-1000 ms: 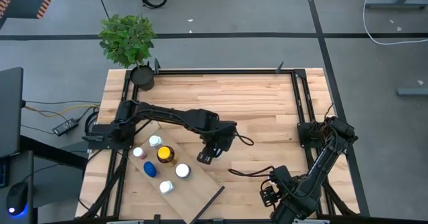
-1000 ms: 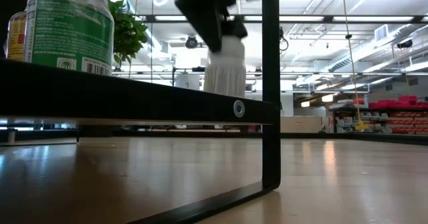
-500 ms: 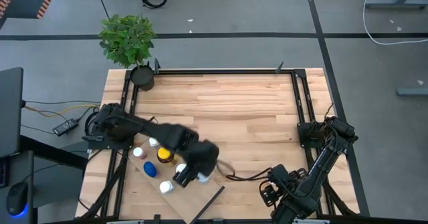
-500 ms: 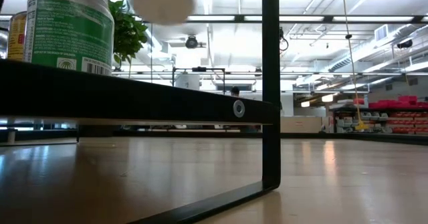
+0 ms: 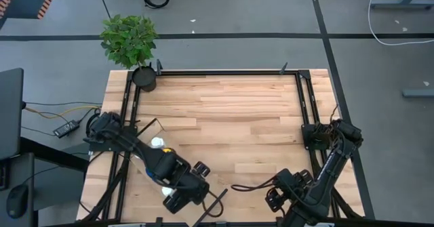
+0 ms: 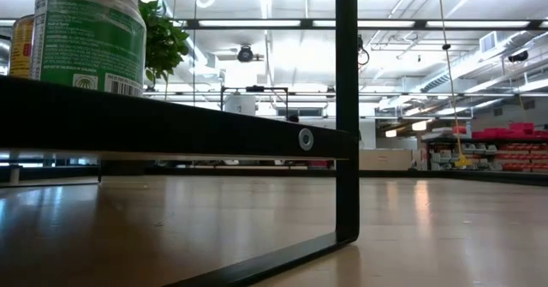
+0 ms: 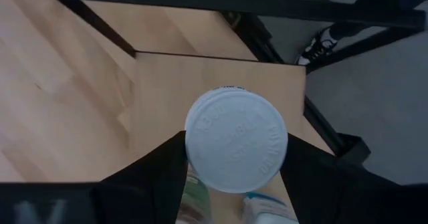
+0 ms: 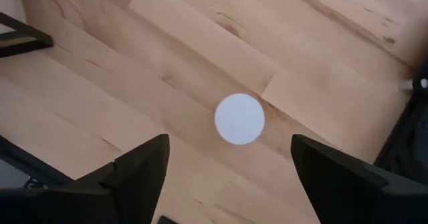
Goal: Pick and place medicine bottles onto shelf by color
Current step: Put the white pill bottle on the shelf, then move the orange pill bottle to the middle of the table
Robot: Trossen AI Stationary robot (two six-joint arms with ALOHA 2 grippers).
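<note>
The shelf [image 5: 215, 196] is a pale board on dark legs at the table's near left; in the left wrist view its top [image 7: 200, 83] lies below my left gripper. My left gripper [image 5: 178, 196] is over the shelf's near end, shut on a white-capped medicine bottle [image 7: 235, 142]. Another white-capped bottle [image 5: 157, 143] stands on the shelf, and a blue cap [image 5: 150, 173] peeks out beside the arm. The arm hides some of the other bottles. The low view shows a green-labelled bottle [image 6: 90, 30] on the shelf. My right gripper [image 5: 274, 198] waits open at the near right. My left gripper pinches the white-capped bottle between its two fingers [image 7: 160, 177], one on either side of the body [image 7: 197, 198] just under the cap. The fingers point down from above and the bottle is upright, cap toward the wrist. Whether its base touches the shelf is hidden.
A black plant pot [image 5: 144, 78] stands at the table's far left corner. The shelf's dark edge [image 6: 171, 128] and leg [image 6: 346, 107] fill the low view. A white round spot [image 8: 239, 119] lies on the tabletop below my right gripper. A dark frame [image 5: 302, 98] borders the table.
My left gripper has carried the white-capped bottle from the table's middle toward the near left, ending over the shelf's near end. In the low view the bottle has risen and left the picture.
</note>
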